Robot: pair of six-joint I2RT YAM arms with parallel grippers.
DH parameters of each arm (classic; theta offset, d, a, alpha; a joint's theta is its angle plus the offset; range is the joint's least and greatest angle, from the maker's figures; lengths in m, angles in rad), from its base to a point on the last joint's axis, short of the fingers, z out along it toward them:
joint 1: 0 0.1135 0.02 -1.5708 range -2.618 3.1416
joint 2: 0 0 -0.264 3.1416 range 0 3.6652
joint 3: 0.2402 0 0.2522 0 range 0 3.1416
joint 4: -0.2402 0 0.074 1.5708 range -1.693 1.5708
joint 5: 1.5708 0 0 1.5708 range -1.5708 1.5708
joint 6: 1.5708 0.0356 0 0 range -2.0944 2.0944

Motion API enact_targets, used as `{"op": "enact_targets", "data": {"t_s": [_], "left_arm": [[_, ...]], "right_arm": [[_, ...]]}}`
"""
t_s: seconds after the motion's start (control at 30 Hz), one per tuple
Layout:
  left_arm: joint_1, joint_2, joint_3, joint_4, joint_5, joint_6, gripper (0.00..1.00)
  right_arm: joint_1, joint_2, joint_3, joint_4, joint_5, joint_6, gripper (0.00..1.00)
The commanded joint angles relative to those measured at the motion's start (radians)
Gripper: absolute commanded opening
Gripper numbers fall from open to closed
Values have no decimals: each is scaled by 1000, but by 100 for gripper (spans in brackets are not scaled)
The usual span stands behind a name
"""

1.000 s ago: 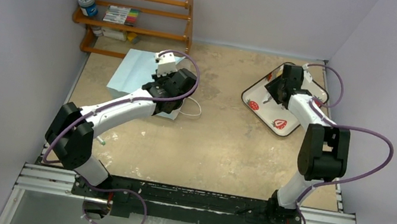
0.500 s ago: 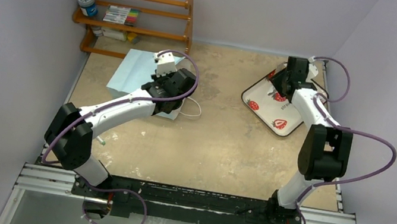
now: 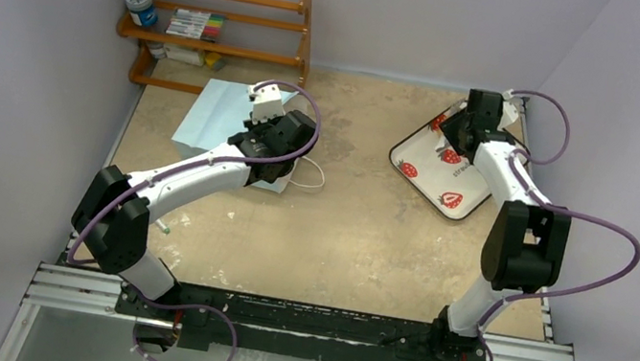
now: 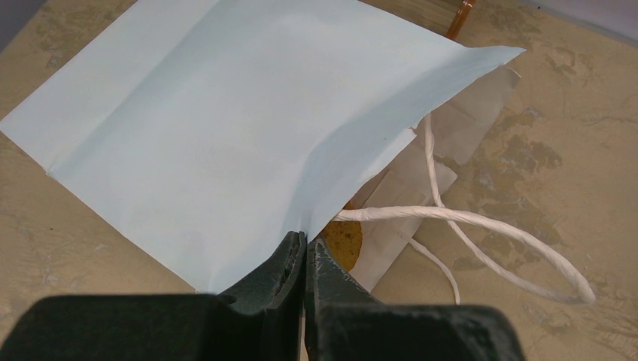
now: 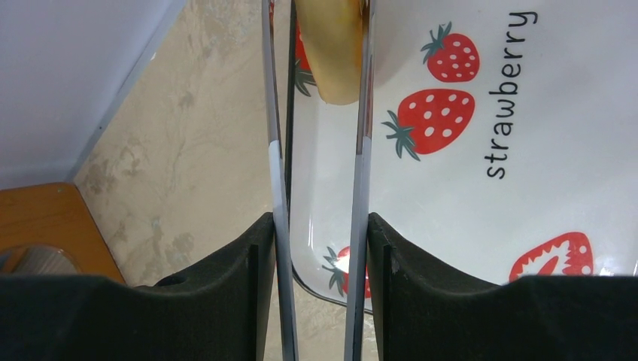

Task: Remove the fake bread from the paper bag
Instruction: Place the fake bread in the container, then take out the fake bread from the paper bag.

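- In the top view, the left gripper [image 3: 271, 144] is staying where it was. It is at the mouth of the paper bag [image 3: 216, 111], which is lying flat near the far left corner of the surface [image 3: 356, 235].
- The right gripper [image 3: 462, 126] is moving over the strawberry tray [image 3: 432, 181] by the far right corner. A second ago it was hanging over the tray's middle, and now it is hanging over the tray's far end. The bread is too small to see from here.
- In the left wrist view, the left gripper is clenched on the bag's top sheet at the mouth and is holding it up a little. An orange bread piece [image 4: 347, 242] is peeking out of the mouth, just under the white cord handle [image 4: 466, 219]. So the bag is not empty yet.
- In the right wrist view, the right gripper has a yellow bread piece [image 5: 335, 53] between its part-open thin fingers [image 5: 277, 180], over the tray. I cannot tell if the piece is touching the tray.
- I think the right gripper is about to close on this piece. The orange piece is still waiting in the bag.
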Motion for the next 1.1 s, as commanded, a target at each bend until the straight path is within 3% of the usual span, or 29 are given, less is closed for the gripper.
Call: {"op": "enact_targets", "data": {"t_s": [0.0,0.8,1.07], "left_arm": [[7,-30,53,37,-15,-29,0],[7,-58,0,43,-3,-35,0],[7,-104,-69,120,22,29,0]], "right_arm": [[-15,-42,21,5,44,-7,46],[-18,-169,-42,13,112,-41,46],[96,-310,-187,57,40,-140,44]]}}
